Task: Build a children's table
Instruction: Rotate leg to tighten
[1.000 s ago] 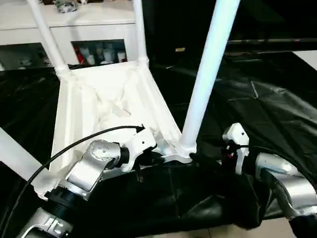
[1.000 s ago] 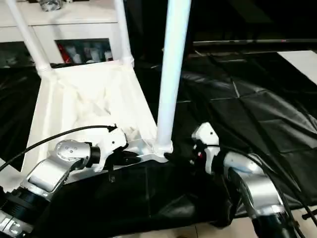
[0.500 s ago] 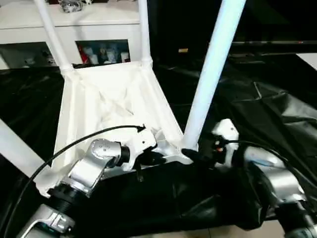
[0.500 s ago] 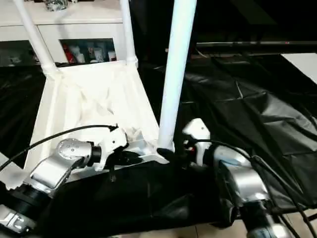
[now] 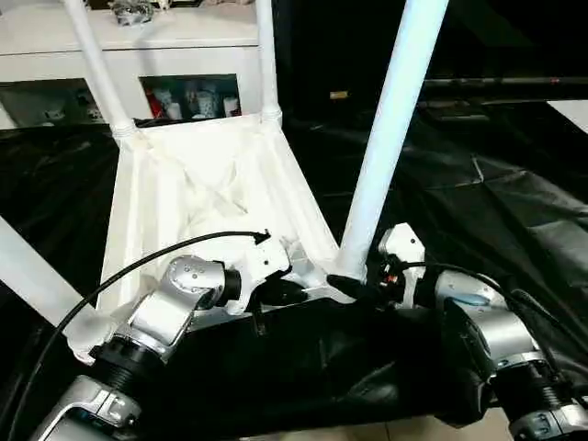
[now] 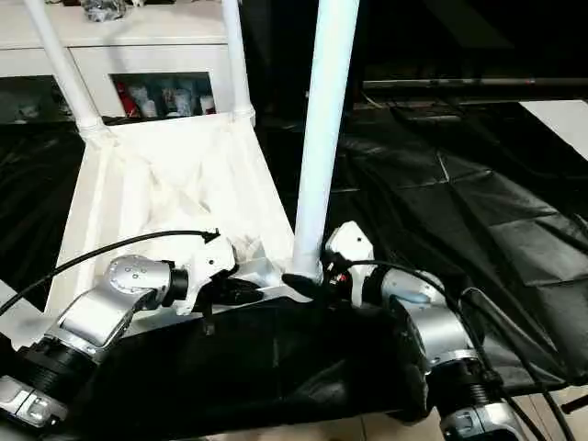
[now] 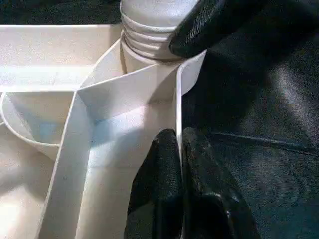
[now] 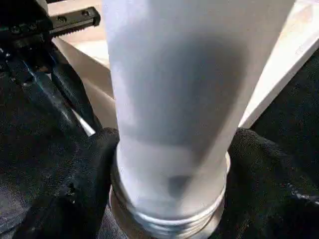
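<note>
Children's table: laid upside down on the black-draped surface, legs pointing up. Near-corner leg is grasped at its threaded base by the right hand; tabletop rim is pinched by the clenched left hand. Remaining, by judgement: final seating, then righting.

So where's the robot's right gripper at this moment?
The right gripper sits at the base of the nearest table leg, its black fingers on either side of the leg's threaded end, at the upturned tabletop corner closest to the robot.
</note>
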You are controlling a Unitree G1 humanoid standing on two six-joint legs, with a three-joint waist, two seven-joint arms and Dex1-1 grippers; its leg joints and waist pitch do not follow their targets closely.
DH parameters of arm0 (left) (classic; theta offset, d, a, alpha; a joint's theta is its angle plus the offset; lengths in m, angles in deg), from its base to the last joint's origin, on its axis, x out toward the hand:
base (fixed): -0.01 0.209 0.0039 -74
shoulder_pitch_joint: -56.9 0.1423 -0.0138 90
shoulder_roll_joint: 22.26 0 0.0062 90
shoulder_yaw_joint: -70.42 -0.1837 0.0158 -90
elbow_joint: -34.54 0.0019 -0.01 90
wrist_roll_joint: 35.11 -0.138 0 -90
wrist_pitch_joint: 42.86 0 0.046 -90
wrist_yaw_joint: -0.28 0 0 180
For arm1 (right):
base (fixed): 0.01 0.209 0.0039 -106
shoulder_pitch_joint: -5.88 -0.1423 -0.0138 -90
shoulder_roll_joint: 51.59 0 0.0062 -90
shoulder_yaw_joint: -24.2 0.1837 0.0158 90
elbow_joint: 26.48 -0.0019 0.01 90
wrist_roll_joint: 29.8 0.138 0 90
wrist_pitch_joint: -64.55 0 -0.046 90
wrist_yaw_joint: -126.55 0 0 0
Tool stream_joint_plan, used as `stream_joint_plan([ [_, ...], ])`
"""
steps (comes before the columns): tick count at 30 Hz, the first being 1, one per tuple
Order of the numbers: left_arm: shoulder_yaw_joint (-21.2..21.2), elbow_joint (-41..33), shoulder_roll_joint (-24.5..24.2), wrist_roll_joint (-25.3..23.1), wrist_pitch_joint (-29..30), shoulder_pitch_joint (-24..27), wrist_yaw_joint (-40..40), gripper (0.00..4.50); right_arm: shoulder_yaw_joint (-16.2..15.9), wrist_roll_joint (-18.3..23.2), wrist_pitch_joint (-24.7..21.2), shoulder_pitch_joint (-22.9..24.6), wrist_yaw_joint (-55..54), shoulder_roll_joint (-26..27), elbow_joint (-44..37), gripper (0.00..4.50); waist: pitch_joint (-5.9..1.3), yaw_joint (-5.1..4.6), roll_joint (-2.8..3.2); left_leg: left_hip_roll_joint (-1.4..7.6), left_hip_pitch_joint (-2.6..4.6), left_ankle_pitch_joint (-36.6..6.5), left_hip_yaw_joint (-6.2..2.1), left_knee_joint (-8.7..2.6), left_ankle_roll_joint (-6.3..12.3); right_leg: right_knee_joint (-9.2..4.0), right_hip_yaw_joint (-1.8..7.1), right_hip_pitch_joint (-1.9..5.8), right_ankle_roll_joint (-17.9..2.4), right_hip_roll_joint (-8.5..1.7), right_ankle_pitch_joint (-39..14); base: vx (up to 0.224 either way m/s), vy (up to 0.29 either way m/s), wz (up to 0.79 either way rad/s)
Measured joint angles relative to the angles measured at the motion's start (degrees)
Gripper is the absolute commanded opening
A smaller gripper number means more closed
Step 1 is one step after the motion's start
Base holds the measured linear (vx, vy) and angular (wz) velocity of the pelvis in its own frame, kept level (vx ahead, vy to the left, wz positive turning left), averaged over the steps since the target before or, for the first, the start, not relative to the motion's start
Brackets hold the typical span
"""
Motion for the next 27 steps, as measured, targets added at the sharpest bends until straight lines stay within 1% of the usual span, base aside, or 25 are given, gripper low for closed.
stream_joint_plan([
  [2, 0.0, 0.05, -0.03, -0.02, -0.05, 0.0, -0.01, 0.0, -0.32, -0.17, 0.82, -0.01, 0.24, 0.09, 0.35, 3.21, -0.01, -0.01, -0.04, 0.0, 0.0, 0.0, 0.0, 0.0, 0.0, 0.0, 0.0, 0.0, 0.0, 0.0, 0.0, 0.0, 0.0, 0.0],
  [3, 0.0, 0.06, -0.04, -0.04, -0.05, 0.0, -0.01, 0.0, -0.38, -0.17, 1.35, -0.02, 0.25, 0.17, 0.71, 3.1, -0.02, -0.01, -0.06, 0.0, 0.01, 0.0, 0.0, 0.0, 0.0, 0.0, 0.0, 0.0, 0.0, 0.0, 0.0, 0.0, 0.0, 0.0],
  [4, 0.0, 0.08, -0.04, -0.05, -0.05, 0.0, -0.02, 0.0, -0.39, -0.18, 1.66, -0.11, 0.26, 0.22, 1.02, 3.1, -0.03, -0.03, -0.08, 0.0, 0.01, 0.0, 0.0, 0.0, 0.0, 0.01, 0.0, 0.0, 0.0, 0.0, 0.0, 0.0, 0.0, 0.0],
  [6, 0.0, 0.12, -0.06, -0.1, -0.05, 0.0, -0.05, 0.0, -0.41, -0.26, 1.92, -0.23, 0.27, 0.36, 1.45, 2.88, -0.06, -0.04, -0.13, 0.0, 0.02, 0.0, 0.0, 0.0, 0.0, 0.0, 0.0, 0.0, 0.0, 0.0, 0.0, 0.0, 0.0, 0.0],
  [12, 0.12, 0.12, -0.21, -0.09, 0.12, 0.06, -0.16, 0.0, -0.32, -0.73, 3.61, -0.29, 0.12, 1.04, 2.63, 2.77, -0.13, -0.22, -0.28, 0.0, 0.04, 0.0, 0.0, -0.01, -0.01, 0.0, 0.0, 0.0, 0.01, 0.0, 0.0, 0.0, 0.0, 0.0],
  [14, 0.46, 0.38, 0.15, -0.23, 0.43, 0.02, -1.32, 0.0, 0.48, -0.76, 4.25, -0.28, -1.94, 2.57, 3.81, 2.77, -0.15, -0.39, -0.33, 0.01, 0.06, -0.01, 0.0, -0.03, -0.01, 0.0, 0.0, 0.0, 0.0, 0.01, 0.0, 0.0, 0.0, 0.0],
  [17, 0.9, 2.48, 2.66, -1.57, 1.43, -1.45, -5.39, 0.0, 2.31, -1.05, 4.75, -0.65, -9.52, 5.84, 6.23, 2.76, -0.17, -0.69, -0.35, -0.01, 0.11, 0.0, 0.0, -0.04, -0.01, -0.02, 0.01, 0.03, 0.15, 0.0, -0.08, 0.0, 0.0, 0.0],
  [19, 0.93, 3.79, 4.16, -2.11, 1.87, -2.34, -7.74, 0.0, 2.85, -1.46, 4.75, -1.44, -13.01, 6.94, 7.53, 2.76, -0.17, -0.86, -0.35, -0.05, 0.1, 0.0, 0.0, -0.05, -0.01, -0.1, 0.03, 0.04, 0.15, -0.01, -0.08, 0.0, 0.0, 0.0],
  [21, 1.07, 6.32, 7.09, -2.97, 2.33, -3.99, -11.14, 0.0, 4.09, -2.3, 4.72, -2.26, -19.05, 9.31, 9.2, 2.76, -0.18, -1.05, -0.35, -0.08, 0.15, 0.0, 0.0, -0.05, -0.01, -0.13, 0.05, 0.09, 0.15, -0.03, -0.08, 0.0, 0.0, 0.0],
  [23, 1.76, 10.64, 11.27, -4.23, 2.66, -6.29, -16.86, 0.0, 6.43, -3.77, 3.99, -3.98, -28.81, 13.54, 11.87, 2.76, -0.19, -1.23, -0.36, -0.1, 0.15, 0.0, 0.0, -0.06, 0.0, -0.2, 0.04, 0.13, 0.17, -0.05, -0.09, 0.0, 0.0, 0.0],
  [24, 1.8, 12.0, 12.37, -4.6, 2.44, -7.02, -18.58, 0.0, 6.71, -4.28, 3.75, -4.86, -31.93, 14.87, 12.89, 2.76, -0.19, -1.26, -0.35, -0.12, 0.15, 0.0, 0.0, -0.07, 0.0, -0.27, 0.04, 0.15, 0.17, -0.07, -0.1, 0.0, 0.0, 0.0],
  [25, 1.83, 14.91, 14.25, -5.37, 1.95, -8.67, -21.24, 0.0, 7.61, -4.97, 3.55, -6.58, -36.87, 16.77, 14.9, 2.76, -0.2, -1.28, -0.35, -0.16, 0.17, 0.0, 0.0, -0.06, 0.01, -0.29, 0.05, 0.19, 0.19, -0.09, -0.1, 0.0, 0.0, 0.0],
  [27, 1.87, 16.88, 15.59, -6.14, 1.29, -9.8, -23.2, 0.0, 8.04, -5.76, 3.43, -7.83, -41.12, 17.93, 16.19, 2.76, -0.2, -1.24, -0.35, -0.23, 0.13, -0.01, 0.0, -0.07, 0.01, -0.37, 0.03, 0.19, 0.21, -0.18, -0.12, 0.0, 0.0, 0.0],
])
